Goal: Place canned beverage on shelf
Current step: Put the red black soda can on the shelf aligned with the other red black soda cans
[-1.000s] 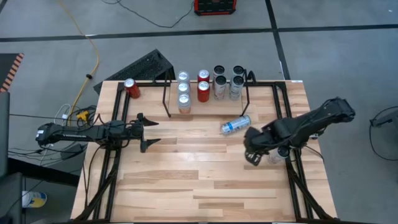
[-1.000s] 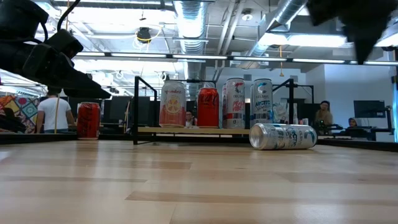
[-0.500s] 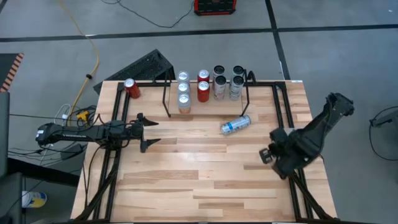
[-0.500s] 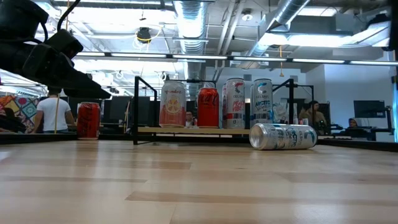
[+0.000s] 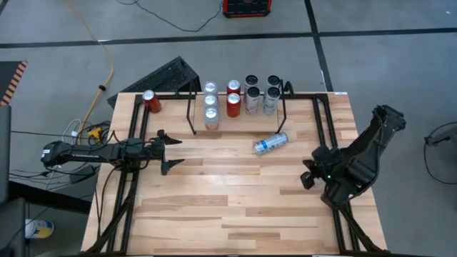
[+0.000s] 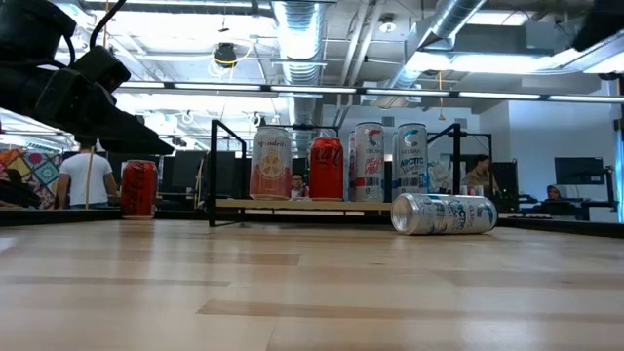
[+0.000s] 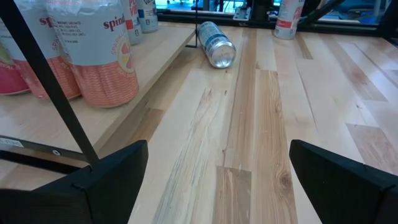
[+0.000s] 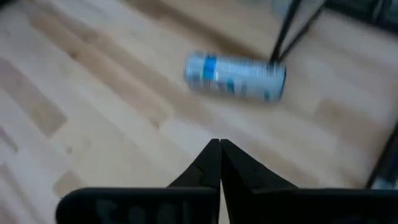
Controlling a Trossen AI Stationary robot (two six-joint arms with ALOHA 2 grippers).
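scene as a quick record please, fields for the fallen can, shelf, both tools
fallen can: silver and blue can lying on its side on the table, in front of the shelf's right end
shelf: shelf at the table's far edge, upright cans on it
lone can: red can upright, left of the shelf
left tool: left tool open, above the table's left side
right tool: right tool shut, holding nothing, near the table's right edge, pointing at the fallen can
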